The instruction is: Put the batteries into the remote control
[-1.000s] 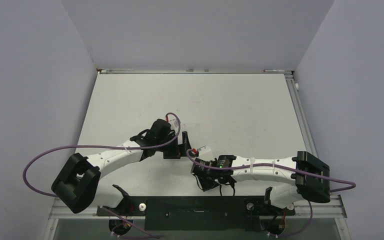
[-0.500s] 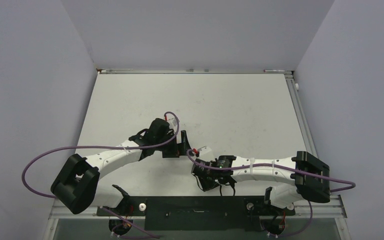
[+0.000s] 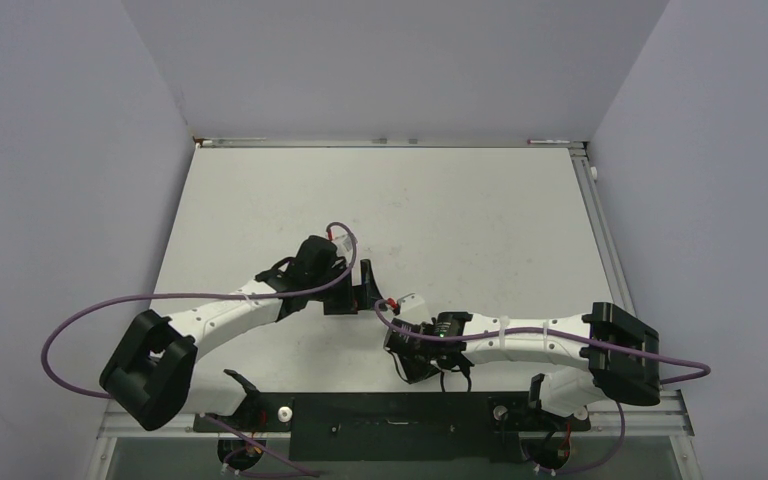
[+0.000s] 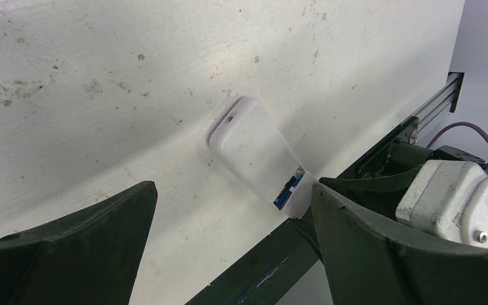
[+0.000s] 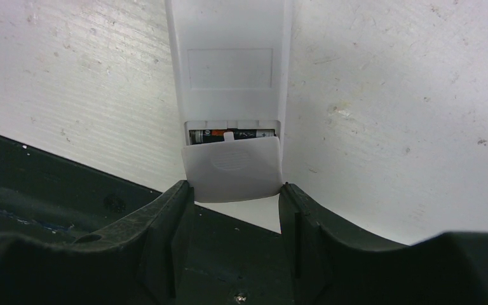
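**A:** Where is the remote [image 5: 232, 70]?

**B:** It lies back-up on the surface [image 5: 387, 95], running straight ahead of the right hand [image 5: 235, 190]. Its near end sits by that hand's fingers.

**A:** And the batteries?

**B:** The compartment at that near end is partly uncovered. A dark battery [image 5: 232, 135] lies crosswise inside it. From the left wrist, a blue battery [image 4: 284, 190] shows at the same open end.

**A:** What covers the rest?

**B:** A white cover [image 5: 232, 168] with a ribbed thumb mark, slid towards the right hand and overlapping the remote's end.

**A:** Is the right hand gripping?

**B:** Yes, its fingers press against both sides of the cover, right by the remote's near end.

**A:** And the left hand [image 4: 230, 189]?

**B:** It is spread wide. The remote lies ahead of it, between the lines of its two fingers. The far end is clear of them. I can't tell whether the covered end touches a finger.
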Robot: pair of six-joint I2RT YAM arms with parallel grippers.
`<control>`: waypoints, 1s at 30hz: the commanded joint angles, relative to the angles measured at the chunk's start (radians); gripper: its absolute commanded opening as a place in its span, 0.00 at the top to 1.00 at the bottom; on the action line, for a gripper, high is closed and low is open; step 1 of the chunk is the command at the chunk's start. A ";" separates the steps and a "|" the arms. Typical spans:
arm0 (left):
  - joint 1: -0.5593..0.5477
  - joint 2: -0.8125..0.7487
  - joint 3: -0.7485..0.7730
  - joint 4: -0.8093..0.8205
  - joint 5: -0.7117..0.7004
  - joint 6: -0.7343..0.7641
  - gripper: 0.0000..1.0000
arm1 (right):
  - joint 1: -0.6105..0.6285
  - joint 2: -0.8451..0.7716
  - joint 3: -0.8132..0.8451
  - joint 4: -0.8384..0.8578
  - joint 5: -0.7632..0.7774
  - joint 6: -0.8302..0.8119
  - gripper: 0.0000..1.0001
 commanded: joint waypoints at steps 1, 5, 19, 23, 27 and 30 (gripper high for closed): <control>0.005 -0.058 0.017 0.003 0.010 0.012 0.11 | 0.006 -0.015 0.002 0.009 0.039 0.016 0.86; 0.006 -0.088 0.009 0.000 0.004 0.012 0.11 | 0.006 -0.034 -0.004 0.003 0.044 0.027 0.87; 0.015 -0.139 -0.011 -0.022 -0.001 0.025 0.10 | 0.004 -0.030 0.005 -0.004 0.056 0.025 0.86; 0.017 -0.136 -0.014 -0.015 0.003 0.024 0.10 | 0.004 -0.019 0.010 -0.001 0.054 0.024 0.86; 0.020 -0.130 -0.013 -0.011 0.010 0.025 0.10 | 0.003 -0.009 0.009 0.010 0.049 0.025 0.86; 0.022 -0.133 -0.016 -0.011 0.012 0.029 0.10 | 0.003 0.002 0.010 0.017 0.046 0.025 0.86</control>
